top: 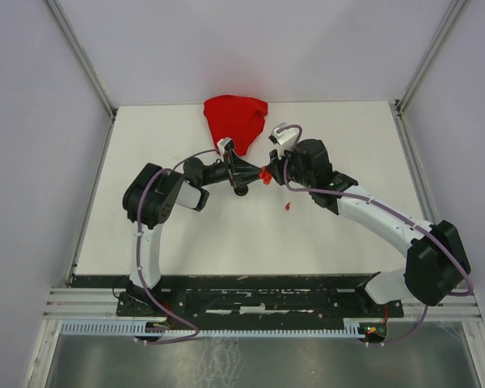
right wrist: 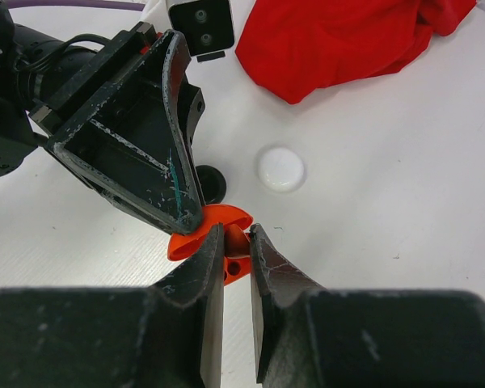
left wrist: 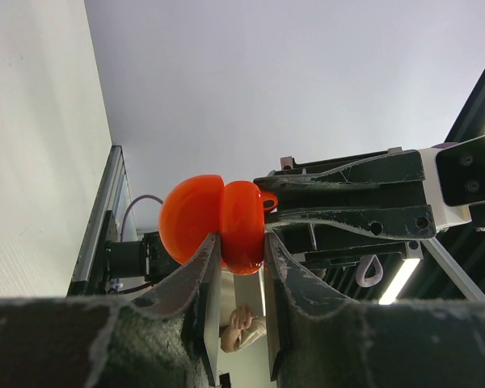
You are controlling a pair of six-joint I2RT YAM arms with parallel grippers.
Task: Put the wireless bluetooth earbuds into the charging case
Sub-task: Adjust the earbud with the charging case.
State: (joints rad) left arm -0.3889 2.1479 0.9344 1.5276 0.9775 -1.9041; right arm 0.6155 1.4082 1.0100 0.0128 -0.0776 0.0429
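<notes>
A red charging case [left wrist: 222, 220] hangs open above the table, its two round halves spread apart, with my left gripper [left wrist: 242, 246] shut on one half. In the right wrist view the open red case [right wrist: 218, 220] shows its lid and a base with sockets. My right gripper [right wrist: 237, 236] is shut on a small red earbud [right wrist: 238, 240] directly over that base. From above, both grippers meet at the red case [top: 265, 175] in the table's middle. Another red earbud [top: 287, 207] lies loose on the table just in front of them.
A crumpled red cloth [top: 234, 117] lies at the back of the table. A round white case [right wrist: 280, 168] and a round black case [right wrist: 211, 184] rest on the white surface below the grippers. Metal frame rails run along both sides.
</notes>
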